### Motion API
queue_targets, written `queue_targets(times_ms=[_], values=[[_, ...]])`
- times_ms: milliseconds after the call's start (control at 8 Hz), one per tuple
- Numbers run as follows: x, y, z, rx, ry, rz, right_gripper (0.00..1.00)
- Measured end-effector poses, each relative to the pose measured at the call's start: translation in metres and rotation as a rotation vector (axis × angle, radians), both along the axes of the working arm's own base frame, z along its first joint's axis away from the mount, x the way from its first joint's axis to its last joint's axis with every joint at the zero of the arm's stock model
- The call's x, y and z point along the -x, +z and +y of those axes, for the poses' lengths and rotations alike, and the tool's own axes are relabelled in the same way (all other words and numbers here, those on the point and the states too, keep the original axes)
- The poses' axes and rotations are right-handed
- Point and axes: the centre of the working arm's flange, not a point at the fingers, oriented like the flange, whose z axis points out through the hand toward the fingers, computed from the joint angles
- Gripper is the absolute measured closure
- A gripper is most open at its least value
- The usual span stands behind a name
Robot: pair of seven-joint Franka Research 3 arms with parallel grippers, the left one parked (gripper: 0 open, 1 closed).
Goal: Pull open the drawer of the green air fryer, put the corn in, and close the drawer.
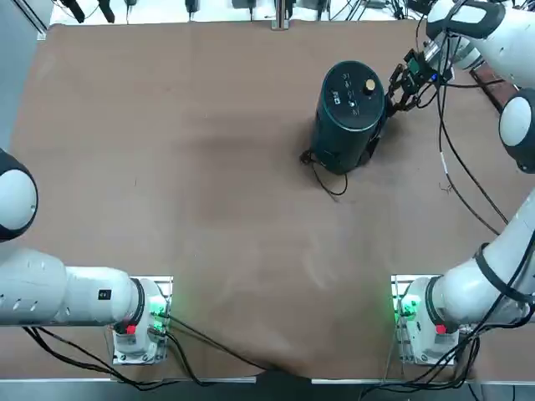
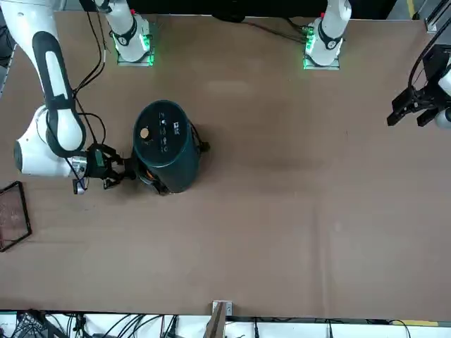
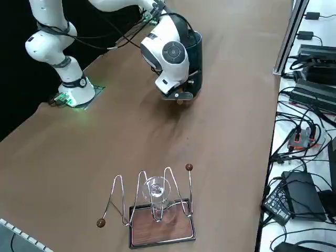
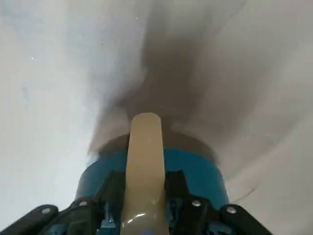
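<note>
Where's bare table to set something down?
Bare: the wide stretch left of the air fryer, and the area between it and the right arm's base. Crowded: the fryer's right side, where the right gripper sits at its drawer side.

I count one fryer (image 1: pixel 338 129) on my table (image 1: pixel 209 209), with one gold knob (image 1: pixel 369 85) on its top and one cord (image 1: pixel 332 193) trailing from it. Farther off I count one wire rack (image 3: pixel 139 189) with two brown balls (image 3: pixel 101 223), one glass (image 3: pixel 157 190) and one framed board (image 3: pixel 163 228).
</note>
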Motion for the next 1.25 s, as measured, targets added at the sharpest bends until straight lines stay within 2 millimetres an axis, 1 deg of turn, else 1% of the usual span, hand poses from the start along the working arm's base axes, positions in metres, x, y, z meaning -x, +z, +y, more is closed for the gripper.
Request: queue_targets(times_ms=[500, 875, 1250], values=[[0.001, -0.003, 0.007, -0.001, 0.005, 0.001, 0.55], [0.005, -0.009, 0.029, -0.011, 0.021, 0.007, 0.55], [0.006, -0.009, 0.032, -0.011, 0.023, 0.007, 0.55]])
